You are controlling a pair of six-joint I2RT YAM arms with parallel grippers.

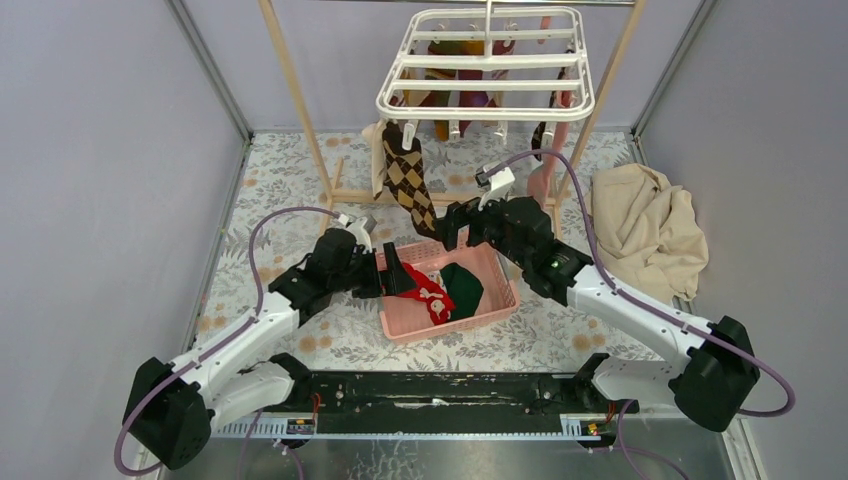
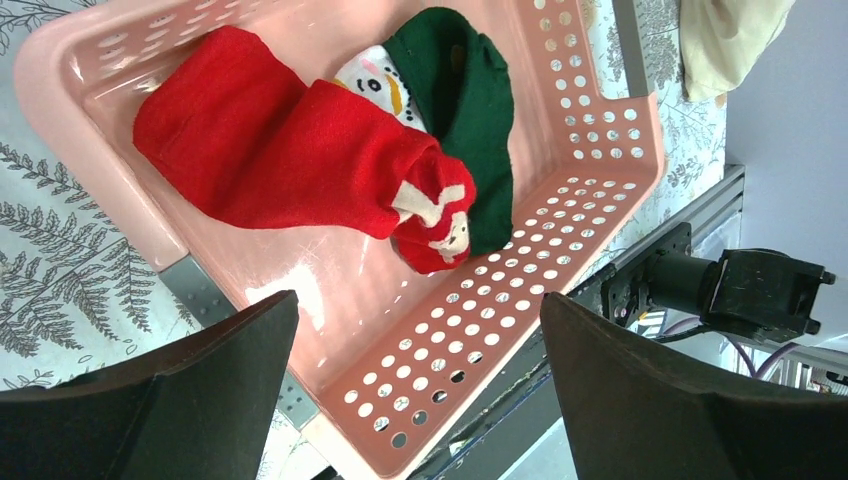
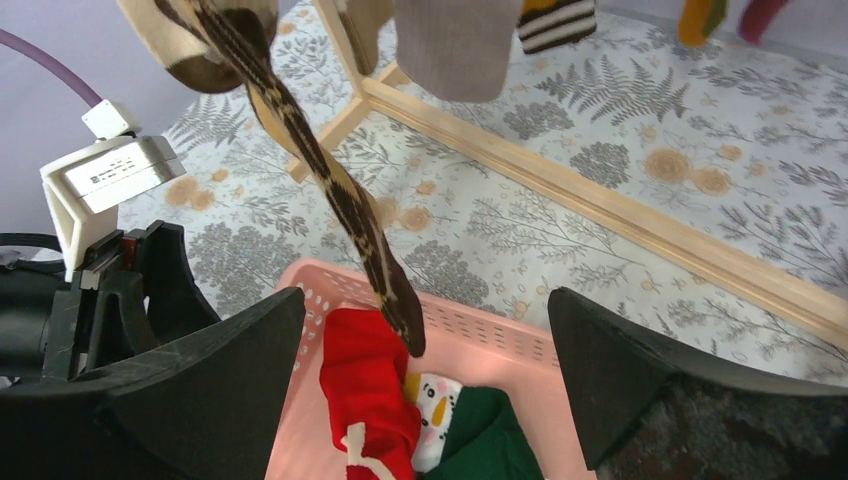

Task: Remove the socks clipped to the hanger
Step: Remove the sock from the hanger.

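Argyle sock [image 1: 408, 180] clipped to hanger [image 1: 487, 88], tip over basket [image 1: 455, 325], red sock [image 2: 290, 160] inside, left pincer [image 2: 418, 300] spread, right pincer [image 3: 425, 300] spread

Pale lilac walls [image 1: 100, 150], metal corner posts [image 1: 211, 70], fern-patterned tabletop [image 1: 285, 178], wooden rail frame [image 1: 298, 100] at the back

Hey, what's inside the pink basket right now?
The pink basket holds a red sock lying partly over a green sock, with a white snowman patch showing between them. The socks cover the rest of that patch, so whether it is a separate sock is unclear.
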